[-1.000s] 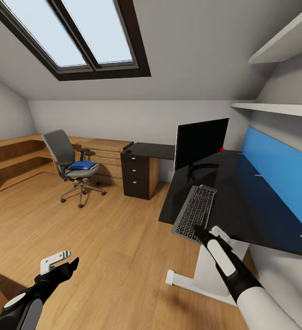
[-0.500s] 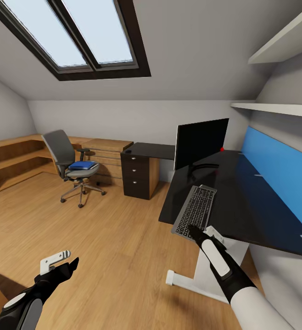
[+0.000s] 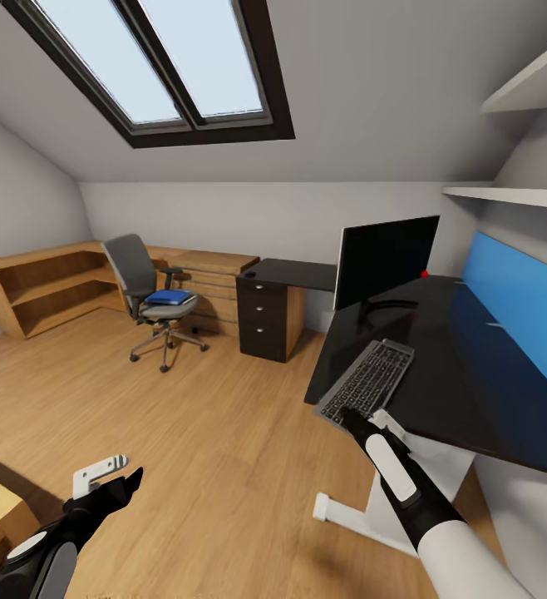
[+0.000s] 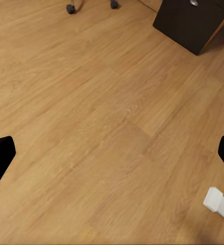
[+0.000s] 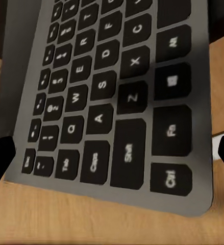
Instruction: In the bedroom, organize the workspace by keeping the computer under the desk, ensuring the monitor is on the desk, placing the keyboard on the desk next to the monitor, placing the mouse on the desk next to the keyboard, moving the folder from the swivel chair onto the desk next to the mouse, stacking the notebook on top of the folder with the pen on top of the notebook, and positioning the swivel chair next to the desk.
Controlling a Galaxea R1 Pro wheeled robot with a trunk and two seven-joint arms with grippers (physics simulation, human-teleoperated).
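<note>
Monitor (image 3: pixel 387 259) and keyboard (image 3: pixel 368 383) on desk (image 3: pixel 440 366), keyboard overhanging near edge. Right gripper (image 3: pixel 350 413) spread at its corner, gripping nothing. Left gripper (image 3: pixel 111 476) spread over floor. Blue folder (image 3: pixel 170 296) remaining on swivel chair (image 3: pixel 150 293), well apart.

Glossy black desk (image 3: pixel 440 374), matt silver keyboard (image 3: pixel 368 381), wood-plank floor (image 3: pixel 190 433)

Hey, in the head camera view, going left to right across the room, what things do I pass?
Wooden shelf unit → swivel chair carrying the folder → black drawer unit → monitor → blue wall panel.
</note>
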